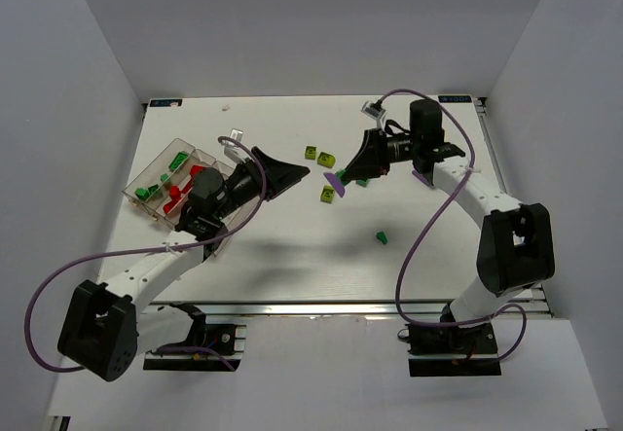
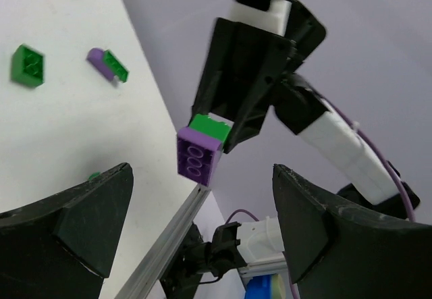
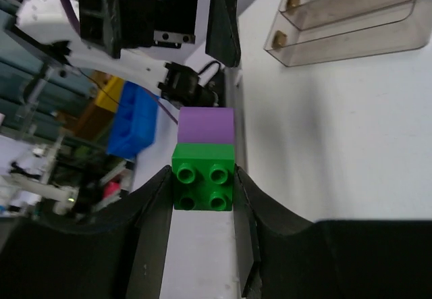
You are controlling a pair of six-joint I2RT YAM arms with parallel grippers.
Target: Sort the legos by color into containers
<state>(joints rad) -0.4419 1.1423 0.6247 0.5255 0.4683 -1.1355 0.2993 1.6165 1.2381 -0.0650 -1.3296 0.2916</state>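
Now you see your right gripper [image 3: 202, 176] clamped on a green brick [image 3: 202, 187] with a purple brick [image 3: 206, 125] stuck to it, near the middle of the top view. Your left gripper [image 1: 298, 171] has its jaws spread wide and holds nothing, and it points at that pair from close by. The clear tray [image 1: 156, 166] lies at the left of the top view with red and green bricks inside, and loose yellow-green bricks [image 1: 327, 194] rest on the table [image 1: 292, 256].

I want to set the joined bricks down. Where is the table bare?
Bare: the table's near strip, bordered by the lone green brick; the far strip behind the yellow-green bricks. Crowded: mid-table, where the open left gripper faces the right gripper holding the purple-green brick pair.
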